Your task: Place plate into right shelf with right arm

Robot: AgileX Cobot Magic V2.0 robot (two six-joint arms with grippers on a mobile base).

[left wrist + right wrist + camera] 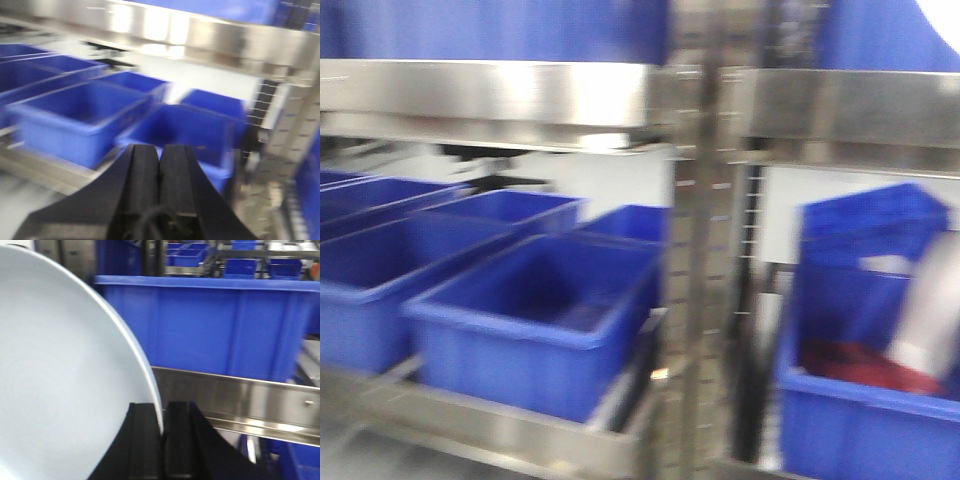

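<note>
The plate (55, 370), plain glossy white with a pale-blue tint, fills the left of the right wrist view and stands on edge. My right gripper (162, 412) is shut on its rim. Just beyond it runs a shiny steel beam of the right shelf (260, 400), with a deep blue bin (210, 325) on top. In the blurred front view the right shelf (860, 110) shows its perforated upright (705, 250); a pale smear (932, 305) hangs over the right-hand bin (850, 420), and I cannot tell whether it is the plate. My left gripper (160, 147) is shut with nothing in it.
Several blue bins (535, 320) sit in rows on the lower left shelf level, under a broad steel beam (490, 95). Something dark red (865, 370) lies in the right-hand bin. More blue bins (75, 120) lie ahead of the left gripper.
</note>
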